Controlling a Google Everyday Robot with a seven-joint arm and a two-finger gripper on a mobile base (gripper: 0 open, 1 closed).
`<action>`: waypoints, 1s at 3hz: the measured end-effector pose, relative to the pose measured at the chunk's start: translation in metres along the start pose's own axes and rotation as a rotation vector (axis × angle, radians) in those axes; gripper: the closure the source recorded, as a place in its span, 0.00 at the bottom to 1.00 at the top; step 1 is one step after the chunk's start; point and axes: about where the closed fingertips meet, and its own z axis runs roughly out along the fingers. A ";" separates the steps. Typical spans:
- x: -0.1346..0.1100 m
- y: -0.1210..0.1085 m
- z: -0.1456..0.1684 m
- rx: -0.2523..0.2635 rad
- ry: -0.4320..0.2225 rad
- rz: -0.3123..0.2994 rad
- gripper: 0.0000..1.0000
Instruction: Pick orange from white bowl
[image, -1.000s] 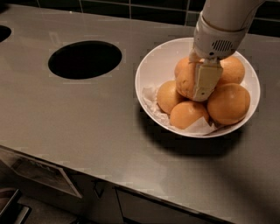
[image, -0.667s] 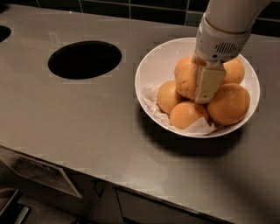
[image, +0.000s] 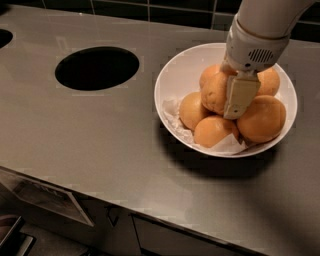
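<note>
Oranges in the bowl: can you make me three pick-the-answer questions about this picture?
1. Where is the end effector?
A on the floor
B down among the oranges in the bowl
C up by the ceiling
2. What colour is the bowl?
A white
B black
C blue
3. How is the bowl?
A tipped over
B empty
C upright, holding oranges
Answers: 1 B, it is against the top orange; 2 A, its rim is glossy white; 3 C, it sits flat on the counter.
</note>
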 end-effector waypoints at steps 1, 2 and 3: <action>0.000 0.002 0.004 -0.010 -0.002 0.000 0.33; -0.001 0.002 0.004 -0.011 -0.002 -0.001 0.39; -0.005 0.004 0.008 -0.021 -0.007 -0.009 0.40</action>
